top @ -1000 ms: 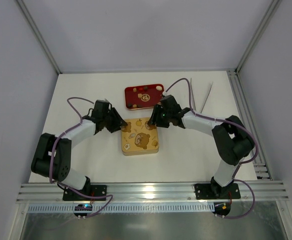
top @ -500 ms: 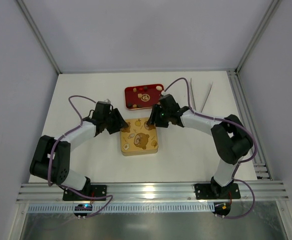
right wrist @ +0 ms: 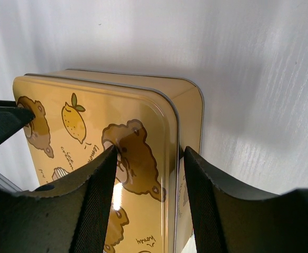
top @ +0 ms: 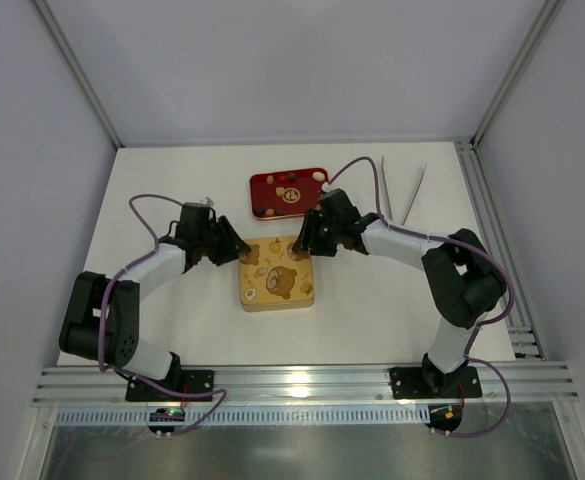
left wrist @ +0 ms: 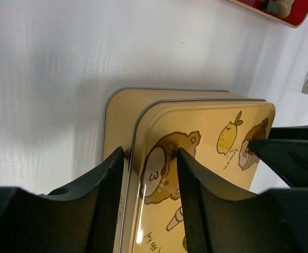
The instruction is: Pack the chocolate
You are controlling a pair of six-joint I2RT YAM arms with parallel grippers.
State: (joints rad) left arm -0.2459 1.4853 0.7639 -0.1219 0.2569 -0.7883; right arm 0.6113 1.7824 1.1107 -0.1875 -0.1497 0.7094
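Overhead view of a white table. Two black robot arms reach in from its near edge toward a square gold metal tin that sits between them. The tin carries a gold lid printed with brown bears and a lemon. In both wrist views a narrow strip of the plain gold base shows past the lid's rim.

The left tool is at the tin's far left corner. Its two black fingers are partly open and straddle the lid's rim, one outside the rim and the other over the printed top. A clear gap shows between them, and they are closed on the tin's left edge.

The right tool mirrors it at the far right corner. It is also partly open, with one finger over the lid and one outside the rim, and it grips the tin's right edge. Each wrist view shows the other tool's black fingertip at the opposite side of the lid.

The small cream and brown chocolate pieces lie in a red rectangular tray just beyond both tools, apart from the tin. Out to the right of the right tool, two thin pale sticks lie on the table. What they are cannot be made out.
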